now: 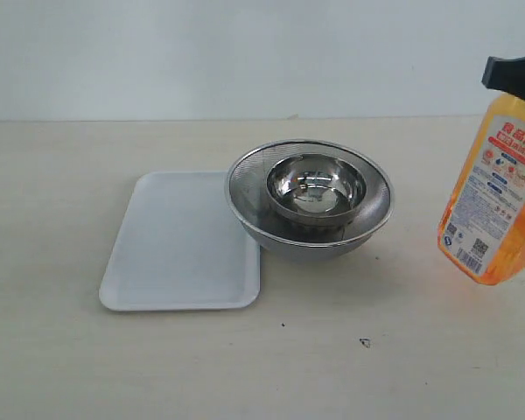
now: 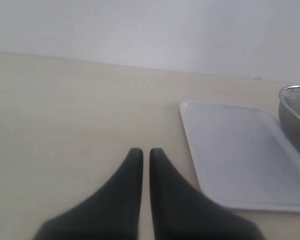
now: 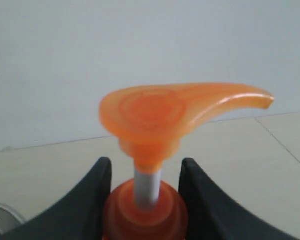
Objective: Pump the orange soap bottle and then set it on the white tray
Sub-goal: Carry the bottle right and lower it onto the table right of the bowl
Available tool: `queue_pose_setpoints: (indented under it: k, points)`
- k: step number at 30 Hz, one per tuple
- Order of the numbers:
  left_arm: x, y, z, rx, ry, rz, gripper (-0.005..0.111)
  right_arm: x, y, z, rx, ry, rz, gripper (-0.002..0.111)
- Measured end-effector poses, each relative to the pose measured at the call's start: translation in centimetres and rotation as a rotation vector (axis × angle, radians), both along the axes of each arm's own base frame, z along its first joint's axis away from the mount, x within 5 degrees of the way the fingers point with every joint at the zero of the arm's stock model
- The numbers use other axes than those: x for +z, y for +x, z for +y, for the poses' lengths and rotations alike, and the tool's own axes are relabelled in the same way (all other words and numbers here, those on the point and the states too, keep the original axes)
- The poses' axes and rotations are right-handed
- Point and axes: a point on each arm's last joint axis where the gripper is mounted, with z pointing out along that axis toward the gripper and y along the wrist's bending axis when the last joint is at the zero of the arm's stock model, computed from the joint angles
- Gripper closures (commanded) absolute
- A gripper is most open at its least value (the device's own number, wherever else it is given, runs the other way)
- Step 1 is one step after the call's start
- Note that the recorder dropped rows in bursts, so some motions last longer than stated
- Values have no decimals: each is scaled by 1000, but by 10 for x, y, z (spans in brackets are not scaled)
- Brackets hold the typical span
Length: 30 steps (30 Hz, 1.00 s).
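The orange soap bottle point(image 1: 494, 201) is at the far right of the exterior view, tilted, with its label facing the camera. Whether its base touches the table I cannot tell. My right gripper point(image 1: 514, 74) is shut on its neck. In the right wrist view the two black fingers point(image 3: 97, 200) flank the orange collar of the bottle point(image 3: 146, 215), and the white stem and orange pump head point(image 3: 155, 112) rise above them. The white tray point(image 1: 184, 245) lies flat, left of centre. My left gripper point(image 2: 146, 152) hovers shut over bare table beside the tray point(image 2: 240, 155), holding nothing.
A large steel strainer bowl point(image 1: 367, 227) with a smaller steel bowl point(image 1: 317, 188) inside it stands between the tray and the bottle, touching the tray's right edge. The bowl's rim point(image 2: 295, 92) also shows in the left wrist view. A wall runs behind the table.
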Motion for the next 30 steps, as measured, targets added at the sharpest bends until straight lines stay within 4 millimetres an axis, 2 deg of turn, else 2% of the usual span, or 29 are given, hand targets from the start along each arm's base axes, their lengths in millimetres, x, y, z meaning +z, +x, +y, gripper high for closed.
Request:
queue_pose_setpoints:
  k: [4,10,18,20,22,26,30]
  points:
    - [0,0,0,0,0,0,102,-16,16,6,-14,-53,-12,108]
    - [0,0,0,0,0,0,102,-36,36,21,54,-67,-31,108]
    - [0,0,0,0,0,0,102,-42,56,33,95,-173,-9,108]
    - [0,0,0,0,0,0,102,-43,56,33,100,-206,-1,102]
    - [0,0,0,0,0,0,102,-43,56,34,106,-225,-1,91]
    - [0,0,0,0,0,0,102,-43,56,34,114,-231,5,64]
    - [0,0,0,0,0,0,102,-37,58,33,97,-246,-34,54]
